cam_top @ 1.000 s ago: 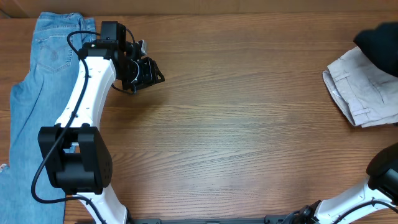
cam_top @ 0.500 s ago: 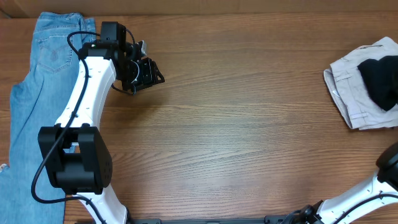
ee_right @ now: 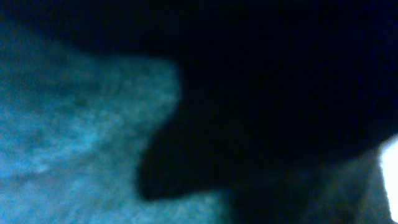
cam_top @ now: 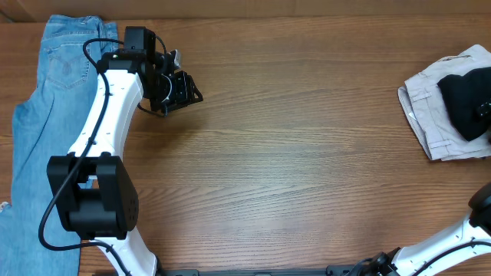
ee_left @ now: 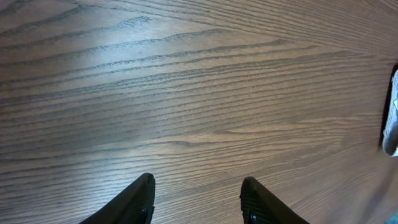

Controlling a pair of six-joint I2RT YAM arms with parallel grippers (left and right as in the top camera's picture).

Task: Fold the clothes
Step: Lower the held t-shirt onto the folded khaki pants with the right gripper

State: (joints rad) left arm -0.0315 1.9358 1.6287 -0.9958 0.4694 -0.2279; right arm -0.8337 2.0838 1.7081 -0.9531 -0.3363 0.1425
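Observation:
The clothes (cam_top: 462,103) are a black bunched mass lying on top of a pale beige folded garment (cam_top: 426,123) at the table's right edge. My right gripper is at that spot, but I cannot make its jaws out against the dark cloth. The right wrist view is blurred and filled by black fabric (ee_right: 280,93), with pale cloth (ee_right: 68,124) beside it. My left gripper (cam_top: 188,90) hovers over bare wood at the upper left. It is open, and its fingertips (ee_left: 144,191) stand apart with nothing between them.
Light blue jeans (cam_top: 46,100) lie stretched along the left edge, partly under the left arm (cam_top: 107,115). The wooden table (cam_top: 291,153) spans the middle. The right arm's base (cam_top: 334,269) sits at the bottom right corner.
The black mass came down from the top right corner onto the beige garment, then shifted slightly left. The left arm has not moved.

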